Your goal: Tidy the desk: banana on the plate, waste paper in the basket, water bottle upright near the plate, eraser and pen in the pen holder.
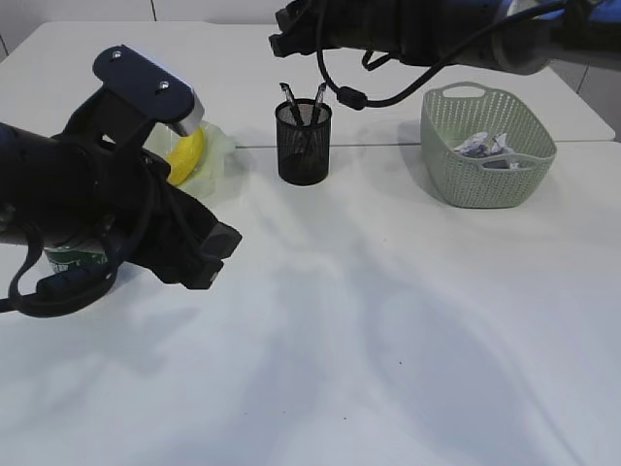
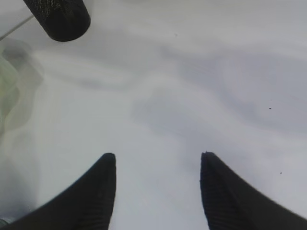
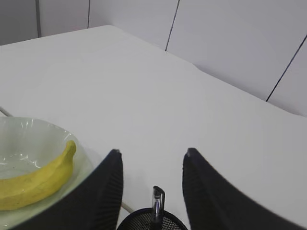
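I see my left gripper (image 2: 157,160) spread and empty over bare table (image 2: 192,96). My right gripper (image 3: 152,155) hangs released above the pen holder (image 3: 152,221), banana (image 3: 36,179) plated beside.

Left arm (image 1: 97,209) hides most of bottle (image 1: 73,260)

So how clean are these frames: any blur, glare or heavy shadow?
Exterior view: sharp, with soft arm shadows across the table and no glare. Left wrist view: sharp, the pen holder clear-edged, mottled shadows on the tabletop. Right wrist view: banana and plate crisp, the jaws in the foreground slightly soft.
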